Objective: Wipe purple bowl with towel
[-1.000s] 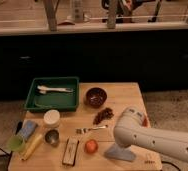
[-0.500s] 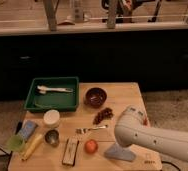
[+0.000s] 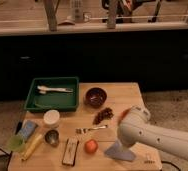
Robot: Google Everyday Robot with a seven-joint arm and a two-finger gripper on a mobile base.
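Observation:
The purple bowl (image 3: 96, 96) stands at the table's back middle, right of the green tray. The towel (image 3: 118, 151), a flat pale grey-blue cloth, lies near the table's front right edge. My gripper (image 3: 121, 142) is at the lower end of the bulky white arm (image 3: 152, 135), right over the towel's back edge and well in front of and to the right of the purple bowl. The arm's white casing hides most of the gripper. An orange-red bowl (image 3: 123, 114) peeks out behind the arm.
A green tray (image 3: 34, 95) with white utensils sits at the back left. A dark cluster (image 3: 103, 115), fork (image 3: 92, 129), orange fruit (image 3: 91, 146), dark packet (image 3: 70, 151), metal cup (image 3: 52, 136), white lid (image 3: 51, 117), light-blue block (image 3: 28, 129) and green cup (image 3: 16, 143) lie about.
The arm has shifted only slightly over the towel. The towel and the other objects stay where they were.

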